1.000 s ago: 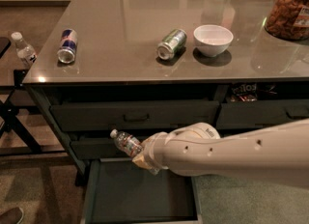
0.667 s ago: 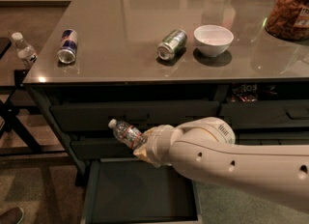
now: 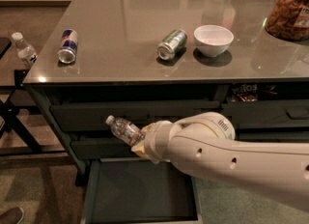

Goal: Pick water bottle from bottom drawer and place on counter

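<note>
The counter (image 3: 145, 6) fills the upper part of the view, a glossy grey-brown top over a dark cabinet of drawers. The robot's white arm (image 3: 241, 160) reaches in from the lower right and crosses in front of the cabinet. Below it, the bottom drawer (image 3: 140, 194) is pulled out, and its flat dark floor is bare.

At the counter's right edge stands a jar (image 3: 289, 13) of brown snacks. To its left is a white bowl (image 3: 213, 39). A green can (image 3: 172, 44) lies on its side just beside the bowl. A blue can (image 3: 67, 46) lies on its side near the left edge, well apart from the green one.

The gripper (image 3: 137, 138) hangs in front of the drawer fronts, above the open drawer and below the counter's edge. Its fingers are clenched around the lower end of the water bottle (image 3: 123, 129). The bottle is in the air, clear of the drawer, tilted with its white cap pointing up and to the left.

Another small bottle (image 3: 24, 49) stands past the counter's left edge.
</note>
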Tool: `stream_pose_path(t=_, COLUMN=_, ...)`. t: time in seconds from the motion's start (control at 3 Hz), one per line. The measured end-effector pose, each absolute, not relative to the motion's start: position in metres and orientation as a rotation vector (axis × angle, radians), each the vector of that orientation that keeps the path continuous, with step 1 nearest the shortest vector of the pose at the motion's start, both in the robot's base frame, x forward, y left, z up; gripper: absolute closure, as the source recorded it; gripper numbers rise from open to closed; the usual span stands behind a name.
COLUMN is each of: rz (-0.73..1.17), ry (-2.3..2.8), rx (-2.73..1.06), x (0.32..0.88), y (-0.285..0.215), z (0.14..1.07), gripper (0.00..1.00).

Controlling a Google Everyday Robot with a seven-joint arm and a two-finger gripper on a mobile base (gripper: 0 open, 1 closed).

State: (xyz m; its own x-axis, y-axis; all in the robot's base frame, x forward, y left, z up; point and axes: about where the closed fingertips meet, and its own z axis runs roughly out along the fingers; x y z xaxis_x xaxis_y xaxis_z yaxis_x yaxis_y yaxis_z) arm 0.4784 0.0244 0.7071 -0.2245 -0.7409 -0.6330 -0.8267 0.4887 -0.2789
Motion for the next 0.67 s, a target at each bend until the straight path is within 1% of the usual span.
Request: stream_pose_path(t=0.67, rz=0.064, ry=1.918, rx=-1.310, x=0.500, y=0.029, z=0.790, gripper=1.00)
